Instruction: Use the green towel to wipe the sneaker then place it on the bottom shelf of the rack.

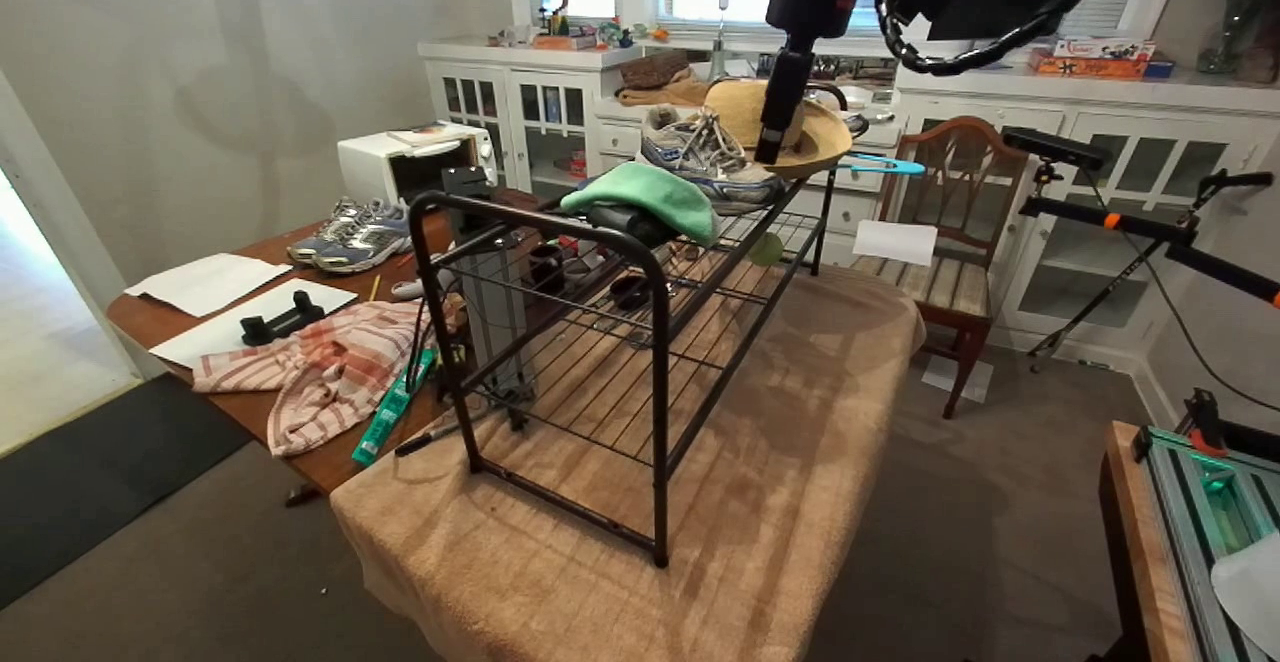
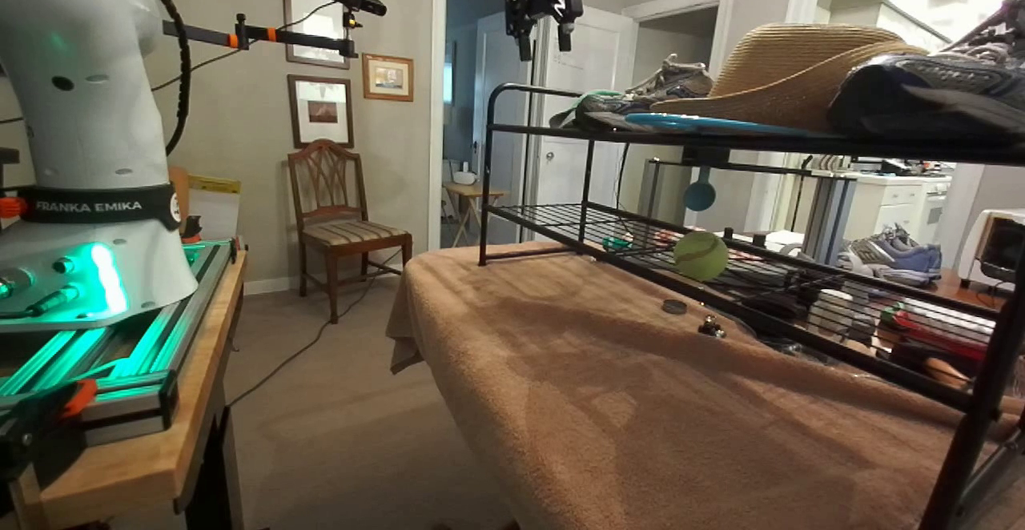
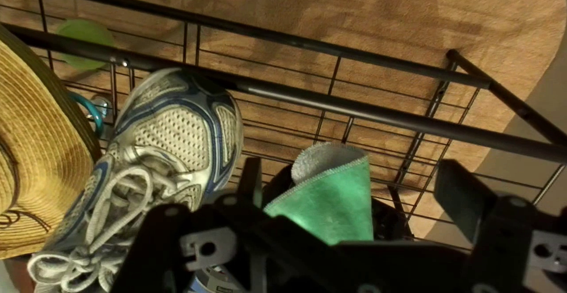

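Black two-fingered gripper (image 3: 349, 180), wrist view: fingers (image 3: 463, 200) spread wide apart, gripping nothing
Green cloth towel (image 3: 332, 200), wrist view: seen in the gap between the fingers, beneath them, one edge showing a pale grey underside
Grey, white and blue mesh sneaker (image 3: 177, 133), wrist view: laced, beside the towel, toe at a long rail of the black metal wire rack (image 3: 319, 100)
Tan straw hat (image 3: 48, 147), wrist view: just beside the sneaker
Gripper (image 2: 546, 46), in an exterior view: fingers (image 2: 565, 38) pointing down, apart, higher than the rack
Yellow-green tennis ball (image 2: 701, 256), same view: on the bottom shelf (image 2: 544, 219)
Towel (image 1: 640, 192), in an exterior view: draped over a dark item (image 1: 630, 222) on the top shelf (image 1: 725, 272), near one end of the rack
Sneaker (image 1: 715, 164), same view: on the top shelf, between towel and hat
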### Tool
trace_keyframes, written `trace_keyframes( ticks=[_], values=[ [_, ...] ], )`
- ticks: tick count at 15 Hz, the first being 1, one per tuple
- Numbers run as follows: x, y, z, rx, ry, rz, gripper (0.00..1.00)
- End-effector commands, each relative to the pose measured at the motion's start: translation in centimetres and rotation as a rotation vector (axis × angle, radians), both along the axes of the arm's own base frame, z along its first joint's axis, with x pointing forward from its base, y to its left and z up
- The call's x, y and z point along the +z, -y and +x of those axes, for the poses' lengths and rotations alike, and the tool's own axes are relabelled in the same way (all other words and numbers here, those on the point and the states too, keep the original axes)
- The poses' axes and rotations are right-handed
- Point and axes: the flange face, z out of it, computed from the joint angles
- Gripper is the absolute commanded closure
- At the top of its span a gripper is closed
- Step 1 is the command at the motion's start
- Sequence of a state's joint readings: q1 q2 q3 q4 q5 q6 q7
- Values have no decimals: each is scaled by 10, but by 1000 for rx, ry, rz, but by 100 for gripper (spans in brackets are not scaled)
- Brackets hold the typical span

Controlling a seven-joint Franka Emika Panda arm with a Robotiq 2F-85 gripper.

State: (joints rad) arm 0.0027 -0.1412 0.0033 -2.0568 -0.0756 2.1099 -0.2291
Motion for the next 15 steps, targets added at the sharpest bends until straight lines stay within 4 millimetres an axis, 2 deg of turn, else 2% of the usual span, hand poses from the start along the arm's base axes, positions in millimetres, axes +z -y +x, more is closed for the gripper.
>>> trace_keyframes(
  ticks=[1, 5, 6, 13, 15],
  values=[
    [-3, -12, 29, 6, 67, 3, 0],
    [-8, -14, 49, -6, 117, 21, 0],
    [-4, -12, 36, 11, 100, 9, 0],
    [-4, -11, 39, 2, 99, 14, 0],
    [-4, -10, 50, -1, 126, 37, 0]
  ],
)
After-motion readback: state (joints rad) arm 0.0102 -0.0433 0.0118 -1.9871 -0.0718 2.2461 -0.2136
